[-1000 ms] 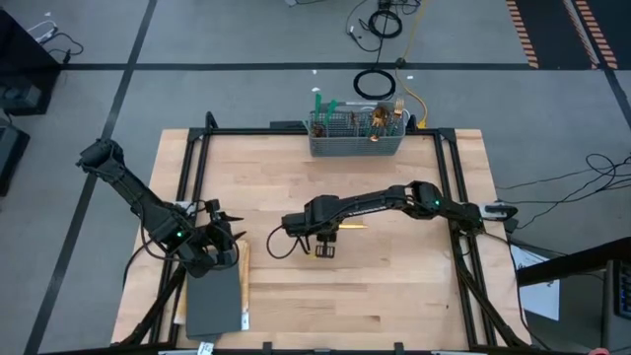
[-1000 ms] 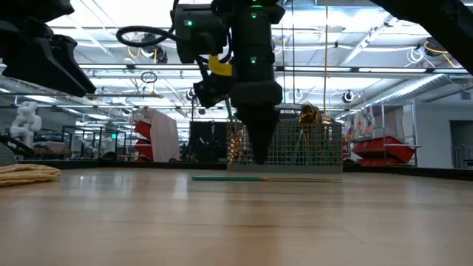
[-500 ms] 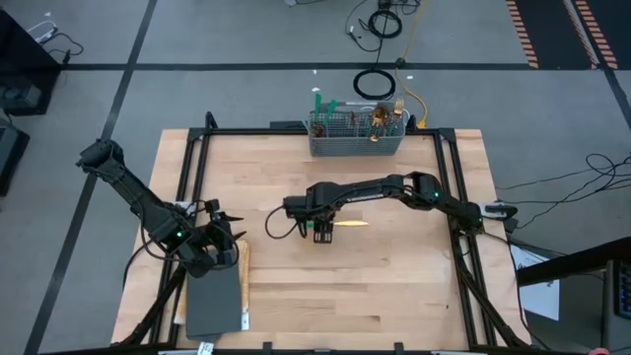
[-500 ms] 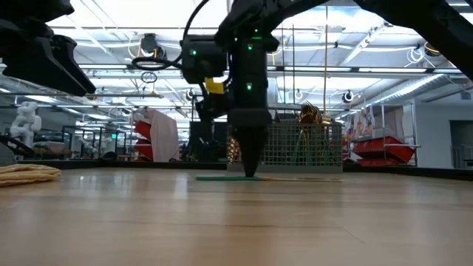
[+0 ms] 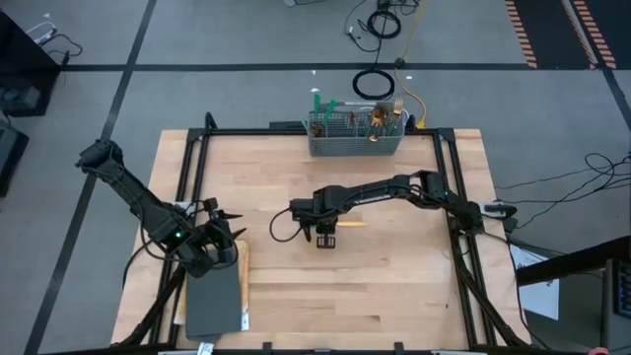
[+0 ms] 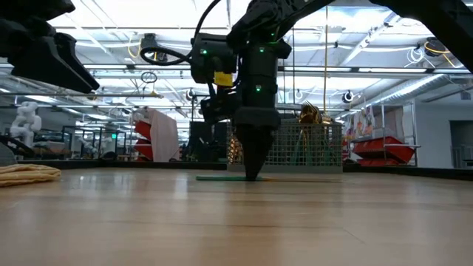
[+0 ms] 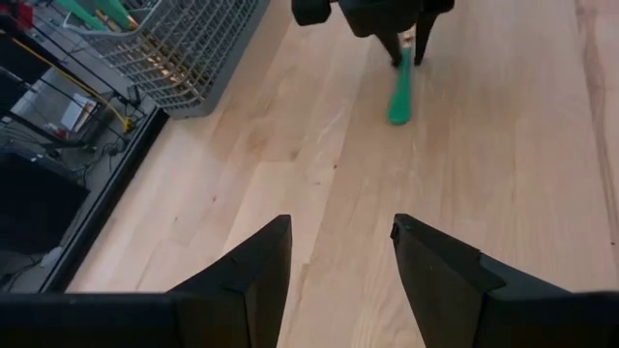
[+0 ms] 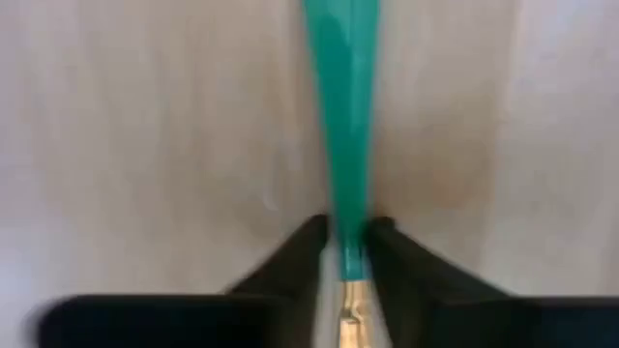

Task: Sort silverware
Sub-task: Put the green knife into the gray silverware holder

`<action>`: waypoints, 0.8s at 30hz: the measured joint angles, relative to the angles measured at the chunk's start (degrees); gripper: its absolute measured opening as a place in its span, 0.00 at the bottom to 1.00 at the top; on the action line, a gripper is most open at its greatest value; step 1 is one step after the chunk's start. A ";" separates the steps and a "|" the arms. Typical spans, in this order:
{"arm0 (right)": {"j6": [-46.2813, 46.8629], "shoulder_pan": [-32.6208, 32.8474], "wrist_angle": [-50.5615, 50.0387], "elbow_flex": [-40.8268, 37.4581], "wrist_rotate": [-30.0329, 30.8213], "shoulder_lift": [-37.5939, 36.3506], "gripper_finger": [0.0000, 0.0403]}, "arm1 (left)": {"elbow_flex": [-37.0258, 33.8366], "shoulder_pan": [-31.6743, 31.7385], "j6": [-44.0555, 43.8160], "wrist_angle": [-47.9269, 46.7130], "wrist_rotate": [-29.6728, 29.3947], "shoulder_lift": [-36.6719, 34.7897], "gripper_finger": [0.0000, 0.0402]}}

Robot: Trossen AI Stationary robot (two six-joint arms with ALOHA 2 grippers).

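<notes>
Resting at the table's near left: left gripper (image 5: pixel 219 247), fingers spread, empty, beside a grey tray (image 5: pixel 212 306). Centre: right gripper (image 5: pixel 326 235), since a second ago shifted right and lowered, fingers now closing around one teal-handled piece of silverware (image 8: pixel 346 126) lying flat on the wood; pickup judged under way. Far centre: wire basket (image 5: pixel 355 143) holding remaining pieces.

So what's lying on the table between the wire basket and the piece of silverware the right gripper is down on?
Nothing: in the high view, bare wood runs from the wire basket to the teal-handled piece under the right gripper.
</notes>
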 joint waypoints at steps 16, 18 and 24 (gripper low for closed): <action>2.23 0.08 -1.76 2.93 -0.62 -1.44 0.00 | 0.00 0.00 -1.42 -0.01 -0.04 0.02 0.47; 3.47 0.25 -2.07 2.85 0.17 -2.56 0.00 | 0.00 0.00 -1.42 -0.04 -0.04 0.00 0.47; 4.79 0.54 -0.70 2.68 2.39 -5.44 0.00 | -0.01 0.00 -1.36 -0.12 -0.04 0.01 0.47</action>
